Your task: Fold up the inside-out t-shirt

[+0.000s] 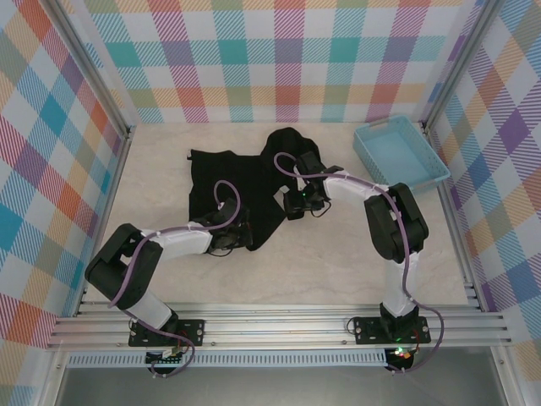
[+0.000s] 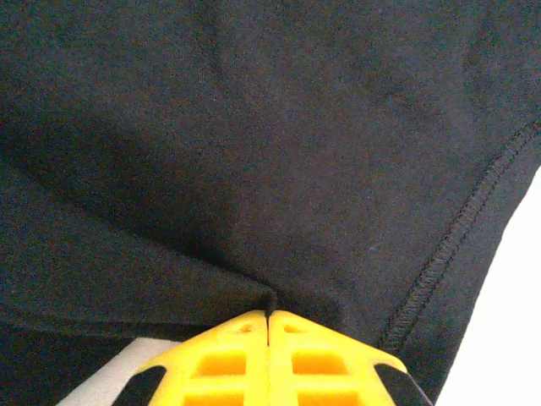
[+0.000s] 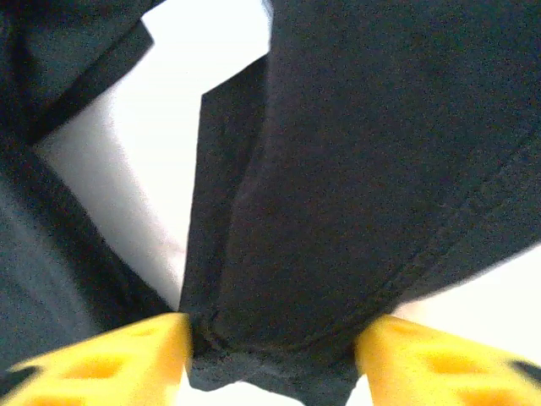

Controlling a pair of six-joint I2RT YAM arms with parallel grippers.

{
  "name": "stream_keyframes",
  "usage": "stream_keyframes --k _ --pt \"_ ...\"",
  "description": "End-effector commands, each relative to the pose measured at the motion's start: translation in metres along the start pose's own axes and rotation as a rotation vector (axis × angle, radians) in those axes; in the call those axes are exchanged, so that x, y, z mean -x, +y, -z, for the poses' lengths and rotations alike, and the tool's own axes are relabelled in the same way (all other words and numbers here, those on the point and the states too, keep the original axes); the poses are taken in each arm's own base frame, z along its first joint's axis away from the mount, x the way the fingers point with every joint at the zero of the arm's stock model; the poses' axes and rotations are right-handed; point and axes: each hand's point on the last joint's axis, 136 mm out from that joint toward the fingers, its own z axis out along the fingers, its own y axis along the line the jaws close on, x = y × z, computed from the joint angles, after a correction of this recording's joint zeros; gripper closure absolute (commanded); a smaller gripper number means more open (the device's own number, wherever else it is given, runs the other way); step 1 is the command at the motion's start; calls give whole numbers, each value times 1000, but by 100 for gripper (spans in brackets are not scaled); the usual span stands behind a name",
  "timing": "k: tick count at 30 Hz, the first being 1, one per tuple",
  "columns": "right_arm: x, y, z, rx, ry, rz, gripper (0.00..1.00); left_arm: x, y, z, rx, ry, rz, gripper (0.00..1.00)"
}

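The inside-out t-shirt (image 1: 232, 173) is black and lies crumpled on the pale table, with a raised bunch at its far right. My left gripper (image 1: 233, 233) is at the shirt's near edge. In the left wrist view the t-shirt (image 2: 254, 152) has a small fold pinched between my left gripper's (image 2: 269, 326) shut yellow fingers. A stitched hem (image 2: 461, 224) runs to the right. My right gripper (image 1: 296, 203) is at the shirt's right side. In the right wrist view its yellow fingers (image 3: 139, 359) stand apart, with a hemmed edge of the t-shirt (image 3: 355, 169) lying between them across my right gripper (image 3: 270, 359).
A light blue tray (image 1: 418, 165) stands at the back right of the table. Metal rails frame the table, and checked walls close it in on three sides. Bare table (image 1: 321, 262) lies in front of the shirt.
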Motion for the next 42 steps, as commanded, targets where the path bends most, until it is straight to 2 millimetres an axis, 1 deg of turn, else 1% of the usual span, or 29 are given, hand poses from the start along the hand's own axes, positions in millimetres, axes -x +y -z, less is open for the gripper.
stream_keyframes --k 1,2,4,6,9,12,14,15,17,18,20,23,25,29,32,33,35,36,37,39,42 --pt "15 -10 -2 -62 -42 7 68 11 2 13 16 -70 -15 100" --pt "17 -15 0 -86 -50 18 78 17 3 19 22 -95 -17 100" --pt "25 -21 13 -126 -84 39 89 31 4 35 29 -147 -23 100" --pt "34 -30 34 -167 -133 54 94 51 6 57 34 -216 -20 100" --pt "54 -42 79 -225 -239 72 96 91 9 106 23 -355 -1 100" --pt "78 -45 136 -252 -384 88 97 136 17 169 0 -538 65 100" --pt "96 -44 184 -270 -503 95 97 165 23 221 -20 -688 121 100" --pt "103 -42 205 -271 -555 97 97 175 26 243 -27 -753 140 100" --pt "117 -39 255 -272 -677 99 97 198 34 298 -28 -897 181 100" --pt "122 -38 275 -269 -728 98 97 206 36 320 -27 -952 192 100" --pt "128 -35 315 -275 -822 100 98 221 40 364 -23 -1058 221 100" --pt "127 -30 360 -283 -924 105 98 235 44 414 -5 -1156 236 100" --pt "122 -30 383 -291 -973 108 98 242 47 444 26 -1216 232 100" --pt "104 -22 427 -269 -1064 122 98 240 57 500 112 -1303 228 100" --pt "89 -15 457 -231 -1130 131 98 240 57 526 143 -1347 214 100" --pt "84 -12 465 -219 -1147 136 98 241 57 528 156 -1346 211 100" --pt "77 -8 477 -197 -1173 143 98 251 58 522 183 -1328 201 100" --pt "76 -7 478 -191 -1175 146 98 258 59 515 192 -1311 195 100" --pt "76 -7 477 -187 -1170 144 98 267 60 503 203 -1282 190 100" --pt "81 -7 469 -184 -1150 138 98 288 62 478 221 -1228 180 100" --pt "98 -8 445 -181 -1104 132 98 328 73 425 262 -1127 172 100"
